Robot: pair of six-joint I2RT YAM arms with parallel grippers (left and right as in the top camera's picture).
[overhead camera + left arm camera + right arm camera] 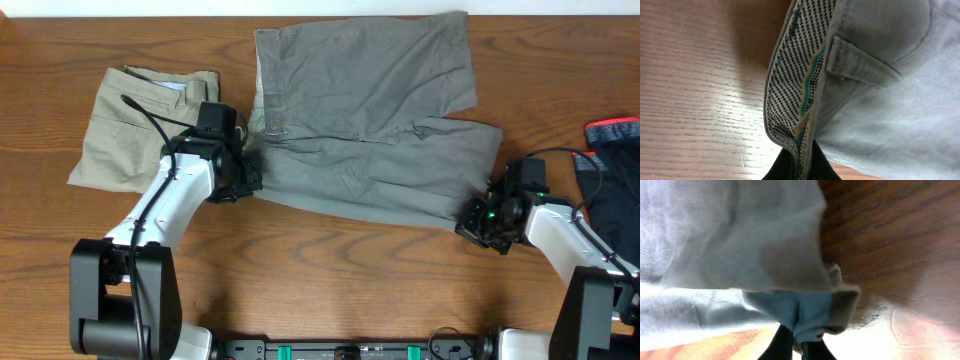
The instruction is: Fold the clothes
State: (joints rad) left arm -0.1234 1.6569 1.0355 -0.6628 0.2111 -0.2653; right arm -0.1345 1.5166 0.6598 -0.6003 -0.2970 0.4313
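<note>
A brown wooden table (330, 280) with a clear grain carries everything. Near the table's left end lies a pair of beige shorts (130, 135), folded into a rough square, the waistband turned toward the table's far edge with pale lining showing. At the table's right edge lies a dark garment (612, 165) with a red band along its top, cut off by the frame.
</note>
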